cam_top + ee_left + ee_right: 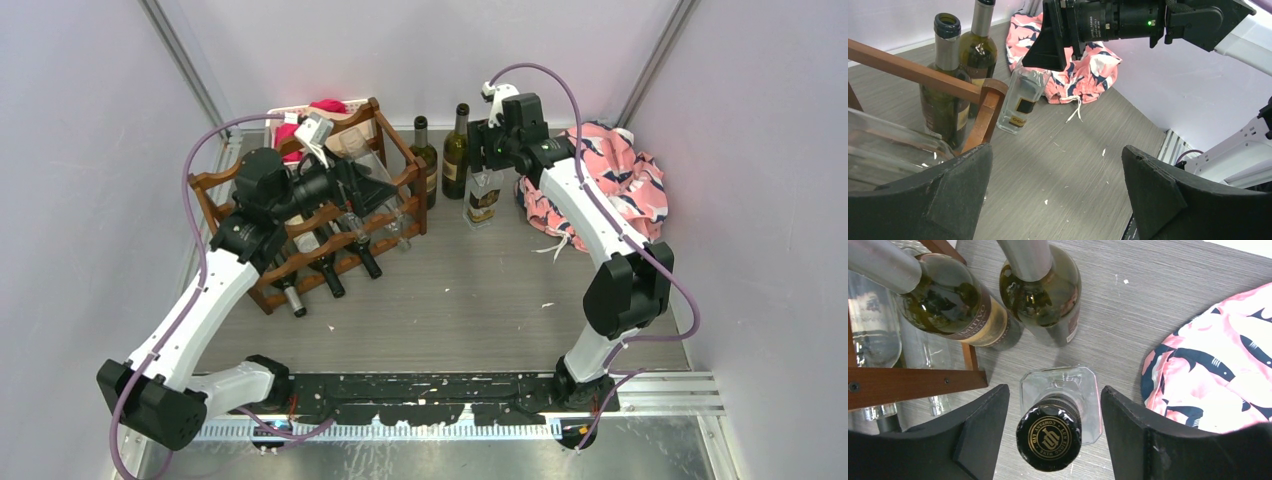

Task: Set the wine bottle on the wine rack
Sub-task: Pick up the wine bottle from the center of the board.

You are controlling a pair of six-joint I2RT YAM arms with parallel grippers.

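Note:
A clear square bottle [484,196] with a black cap [1049,436] stands upright on the table, just right of the wine rack [400,150]. My right gripper [1054,405] hangs over it, open, one finger on each side of the neck with a gap at both. Two dark green wine bottles [424,155] [456,150] stand behind it. The dark wooden rack holds several bottles lying with necks toward me. My left gripper [372,186] hovers over the rack's right end, wide open and empty [1055,170].
A pink patterned cloth [612,182] lies bunched at the back right, close to the right arm. A white basket [285,110] with red items sits behind the rack. Walls close in on the left, back and right.

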